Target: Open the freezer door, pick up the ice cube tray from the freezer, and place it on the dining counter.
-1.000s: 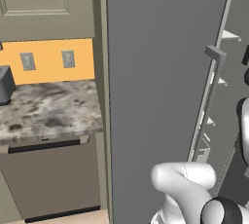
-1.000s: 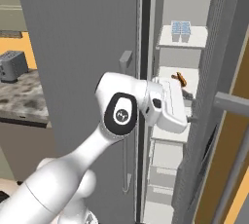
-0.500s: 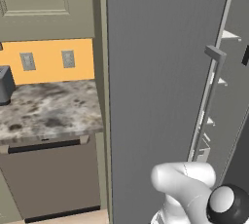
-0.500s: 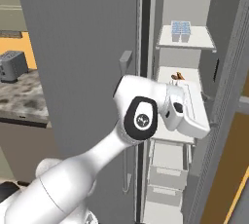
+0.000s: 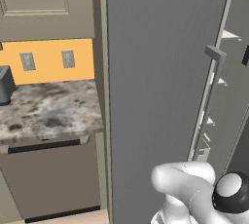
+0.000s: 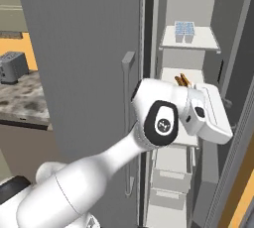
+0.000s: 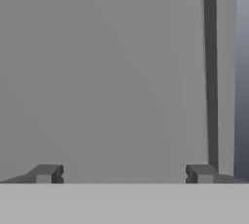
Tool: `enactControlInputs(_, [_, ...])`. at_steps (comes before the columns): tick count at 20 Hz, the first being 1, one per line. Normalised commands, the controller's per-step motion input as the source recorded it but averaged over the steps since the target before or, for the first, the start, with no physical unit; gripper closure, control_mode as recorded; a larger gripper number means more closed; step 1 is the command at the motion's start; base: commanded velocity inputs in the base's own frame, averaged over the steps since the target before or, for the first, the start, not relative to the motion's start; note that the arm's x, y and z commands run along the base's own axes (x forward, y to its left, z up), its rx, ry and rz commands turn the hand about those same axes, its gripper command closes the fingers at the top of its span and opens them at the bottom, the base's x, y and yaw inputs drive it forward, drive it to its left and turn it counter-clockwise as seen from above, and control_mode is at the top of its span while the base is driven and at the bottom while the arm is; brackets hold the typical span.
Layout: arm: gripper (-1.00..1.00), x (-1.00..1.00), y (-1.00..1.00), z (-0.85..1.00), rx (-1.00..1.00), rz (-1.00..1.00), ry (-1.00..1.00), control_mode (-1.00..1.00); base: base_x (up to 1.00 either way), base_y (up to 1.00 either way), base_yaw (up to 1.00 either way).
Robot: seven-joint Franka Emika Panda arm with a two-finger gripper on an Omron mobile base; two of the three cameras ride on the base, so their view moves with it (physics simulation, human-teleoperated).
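A white robot arm reaches into an open freezer [image 6: 198,4]. The door [image 5: 238,96] stands swung out at the right. The end effector [image 7: 124,173] has its two dark fingertips [image 7: 46,173] set wide apart, gripping nothing, facing the plain grey inside of the door. The pale blue tray [image 6: 184,28] sits on the top white shelf [image 6: 191,43], well above the hand. A small orange item [image 6: 182,79], perhaps food, lies on the shelf below.
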Motion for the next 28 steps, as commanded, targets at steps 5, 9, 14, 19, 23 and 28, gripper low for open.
enactControlInputs(5, [-1.00, 0.15, -0.26, -0.04, 0.00, 0.00, 0.00, -1.00, 0.00, 0.00, 0.00])
enactControlInputs(9, [-1.00, 0.14, -0.23, -0.08, 0.00, 0.00, 0.00, -1.00, 0.00, 0.00, 0.00])
enactControlInputs(14, [-1.00, 0.19, -0.25, -0.09, 0.00, 0.00, 0.00, -1.00, 0.00, 0.00, 0.00])
enactControlInputs(19, [-1.00, 0.19, -0.31, 0.00, 0.01, 0.01, 0.01, -1.00, 0.00, 0.00, 0.00])
enactControlInputs(23, [-1.00, 0.05, -0.11, 0.00, 0.00, 0.00, 0.01, -1.00, 0.00, 0.00, 0.00])
enactControlInputs(28, [-1.00, -0.09, 0.23, 0.00, 0.00, 0.03, 0.01, -1.00, 0.00, 0.00, 0.00])
